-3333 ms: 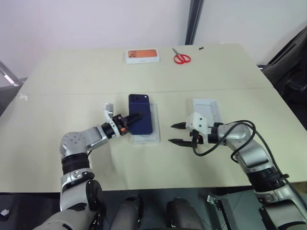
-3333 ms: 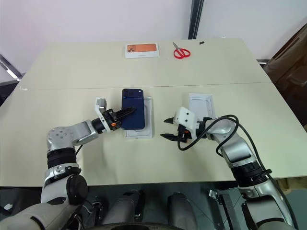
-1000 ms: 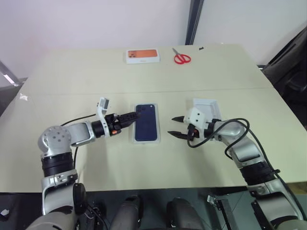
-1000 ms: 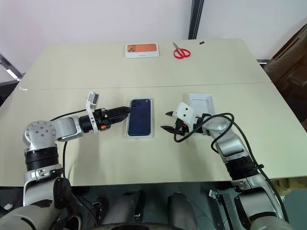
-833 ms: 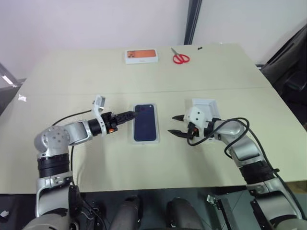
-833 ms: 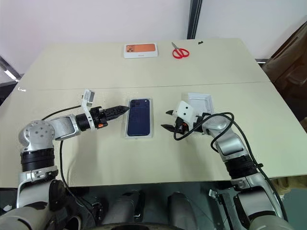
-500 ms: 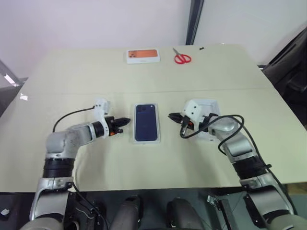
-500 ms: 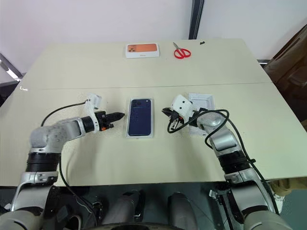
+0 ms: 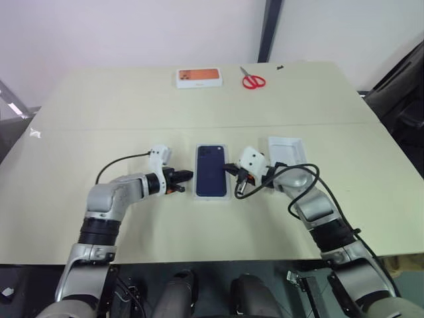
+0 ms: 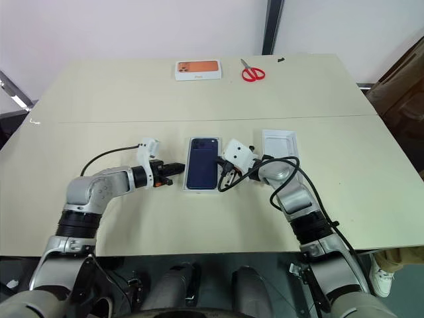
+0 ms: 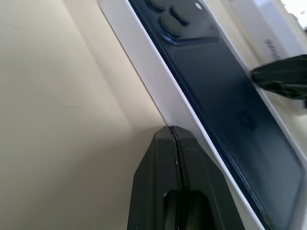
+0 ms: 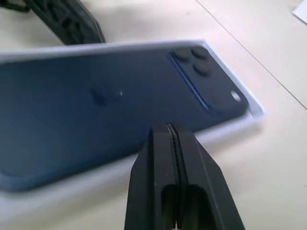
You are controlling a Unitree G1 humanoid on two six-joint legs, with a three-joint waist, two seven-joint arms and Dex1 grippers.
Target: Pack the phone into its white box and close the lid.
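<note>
The dark navy phone (image 9: 211, 169) lies back up in the white box (image 9: 197, 189) at the middle of the table, camera cluster at the far end. My left gripper (image 9: 189, 175) is shut, and its tip meets the box's left wall (image 11: 158, 91). My right gripper (image 9: 230, 168) is also shut, its tip at the box's right edge (image 12: 225, 129) beside the phone (image 12: 96, 110). Neither gripper holds anything. The lid (image 9: 286, 148) lies to the right of the box with its plain white inside up.
A white box with an orange picture (image 9: 199, 77) and red scissors (image 9: 252, 81) lie at the table's far edge. A seam (image 9: 99, 128) runs across the table behind the phone. The right arm's cable (image 9: 298, 173) loops just in front of the lid.
Both grippers have shut and closed in on the box, the left from the left, the right from the right. The phone, held tilted over the box earliest, now lies flat in it.
</note>
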